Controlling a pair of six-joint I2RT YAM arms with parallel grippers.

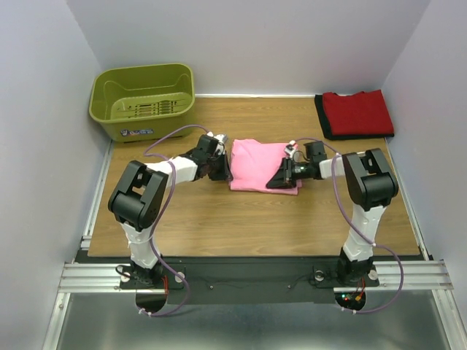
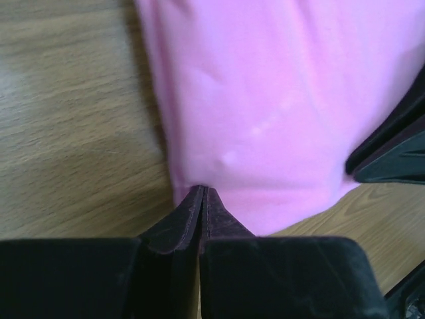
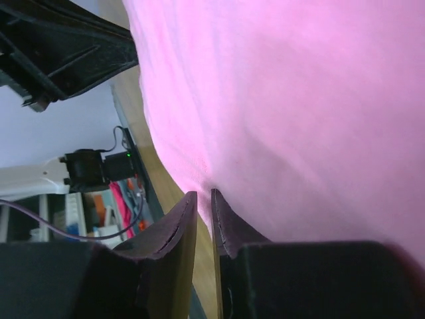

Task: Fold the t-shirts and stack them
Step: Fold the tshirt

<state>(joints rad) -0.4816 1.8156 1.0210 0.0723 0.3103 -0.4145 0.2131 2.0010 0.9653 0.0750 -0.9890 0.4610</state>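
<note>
— Step in hand?

— Folding the pink t-shirt (image 1: 255, 164), by the look of things. Lies mid-desk (image 1: 219, 226) between both arms, already narrowed to a rough rectangle.

— Left tool (image 2: 201, 191)?

— Clenched on the pink t-shirt at its left edge. Fingers pressed together, hem pinched right at the tips.

— Right tool (image 3: 204, 196)?

— Down on the shirt's right side, toward the near edge. Almost clenched, with a thin slit showing between the fingers and the tips against the hem. Cloth caught inside or not: cannot tell.

— Other shirts?

— Red t-shirt (image 1: 357, 111) folded at the far right corner, resting on a black one (image 1: 321, 117) seen only as an edge. Well apart from the pink. Olive basket (image 1: 146, 125) at the far left corner.

— Next move?

— Probably raising both pinched edges together and laying one half of the shirt over the other. Calls first for a sure pinch on the right. Then even height and pace on both sides, or else a skewed crease. After that, presumably a carry across onto the red.

— Progress?

— Past halfway, at a guess: two stacked, the pink part-folded and not yet on the pile.
</note>
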